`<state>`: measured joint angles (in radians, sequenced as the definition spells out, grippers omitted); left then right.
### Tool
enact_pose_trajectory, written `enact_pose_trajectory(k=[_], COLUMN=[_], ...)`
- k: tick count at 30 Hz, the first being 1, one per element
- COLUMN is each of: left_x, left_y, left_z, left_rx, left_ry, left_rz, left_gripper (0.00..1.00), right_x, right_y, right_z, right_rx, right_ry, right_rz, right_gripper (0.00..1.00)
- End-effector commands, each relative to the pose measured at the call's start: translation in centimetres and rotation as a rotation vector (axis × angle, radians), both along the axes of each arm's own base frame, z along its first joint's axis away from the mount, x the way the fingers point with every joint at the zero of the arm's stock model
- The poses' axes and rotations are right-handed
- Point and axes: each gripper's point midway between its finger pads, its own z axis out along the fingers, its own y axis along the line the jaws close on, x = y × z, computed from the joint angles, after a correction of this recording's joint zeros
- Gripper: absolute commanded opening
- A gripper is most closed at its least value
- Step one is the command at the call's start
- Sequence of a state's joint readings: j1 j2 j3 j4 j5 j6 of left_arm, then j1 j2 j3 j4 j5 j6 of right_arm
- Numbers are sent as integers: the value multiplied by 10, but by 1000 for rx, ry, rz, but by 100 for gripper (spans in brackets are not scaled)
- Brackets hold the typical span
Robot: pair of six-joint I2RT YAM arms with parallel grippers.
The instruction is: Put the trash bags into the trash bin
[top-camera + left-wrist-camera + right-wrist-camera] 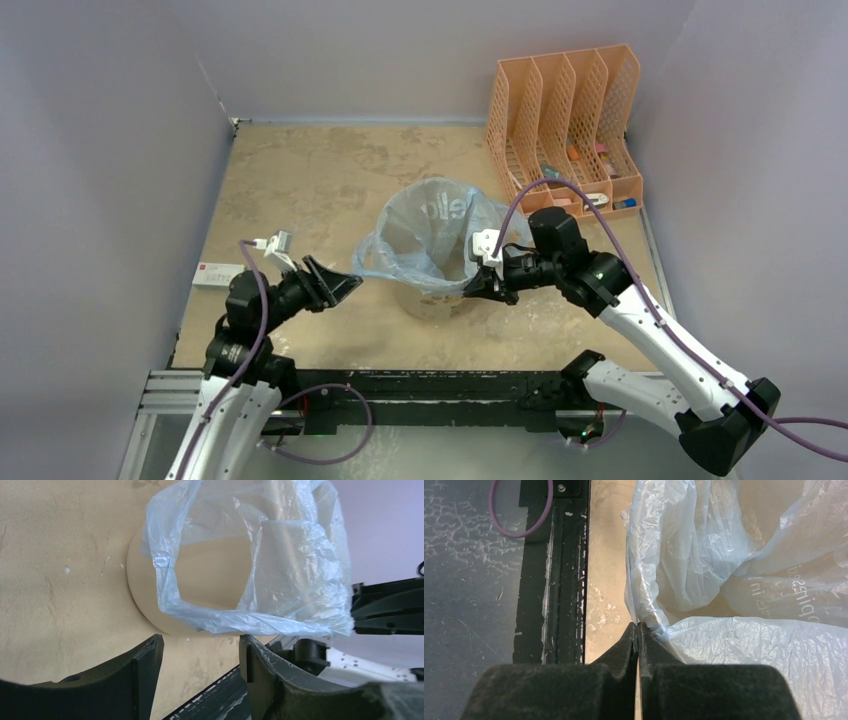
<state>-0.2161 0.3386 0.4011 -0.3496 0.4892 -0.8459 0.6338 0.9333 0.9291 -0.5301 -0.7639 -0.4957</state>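
The pale-blue translucent trash bag (432, 232) stands open over the cream trash bin (432, 303) in the middle of the table, its mouth spread wider than the bin. My right gripper (478, 287) is shut on the bag's near right edge, and the right wrist view shows the closed tips (638, 626) pinching the crinkled plastic (734, 645). My left gripper (340, 285) is open and empty, just left of the bag's loose left edge. In the left wrist view its jaws (200, 645) stand apart, just short of the bag (280, 555) and the bin's wall (142, 595).
An orange mesh file organizer (565, 125) with small items stands at the back right. A white flat object (218, 275) lies at the table's left edge. A black rail (430, 385) runs along the near edge. Grey walls enclose the table.
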Motion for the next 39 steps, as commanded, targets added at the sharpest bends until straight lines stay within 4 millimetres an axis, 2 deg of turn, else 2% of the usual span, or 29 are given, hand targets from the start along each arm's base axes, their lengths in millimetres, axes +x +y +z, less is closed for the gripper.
enact_pose_trajectory(k=[1, 5, 9, 11, 15, 16, 17, 19, 21, 23, 25, 27, 30, 35, 39], left_x=[-9, -23, -34, -39, -42, -42, -42, -41, -39, -37, -35, -33, -30, -24, -18], left_y=[6, -2, -14, -19, -24, -26, -28, -32, -34, -35, -36, -37, -37, -40, -42], left_z=[24, 41, 61, 68, 76, 76, 75, 71, 68, 68, 67, 66, 63, 56, 47], left_rx=[-113, -202, -260, -266, -271, -274, -274, -276, -282, -297, -319, -340, -365, -394, -388], left_ry=[18, -15, -49, -65, -67, -53, -34, 4, 31, 45, 71, 94, 130, 196, 232], left_rz=[83, 27, -82, -130, -181, -195, -215, -242, -255, -256, -247, -243, -224, -225, -227], left_gripper=[58, 66, 68, 68, 69, 69, 69, 69, 69, 69, 70, 70, 70, 70, 69], right_x=[2, -3, -21, -26, -37, -36, -27, -2, 28, 42, 53, 51, 54, 65, 74], right_y=[2, 0, -1, -4, -10, -12, -16, -32, -59, -82, -103, -112, -126, -135, -127], right_z=[9, 19, 39, 53, 91, 101, 114, 143, 153, 150, 133, 118, 90, 61, 52], right_rx=[27, 45, 111, 154, 276, 315, 362, 509, 633, 709, 775, 829, 862, 879, 870], right_ry=[-31, -59, -97, -129, -211, -205, -194, -118, 12, 151, 304, 456, 544, 597, 611], right_rz=[-6, 22, 85, 78, 49, -4, -109, -404, -722, -943, -1149, -1244, -1370, -1499, -1497], right_gripper=[2, 8, 21, 35, 45, 53, 62, 83, 91, 96, 97, 98, 97, 97, 97])
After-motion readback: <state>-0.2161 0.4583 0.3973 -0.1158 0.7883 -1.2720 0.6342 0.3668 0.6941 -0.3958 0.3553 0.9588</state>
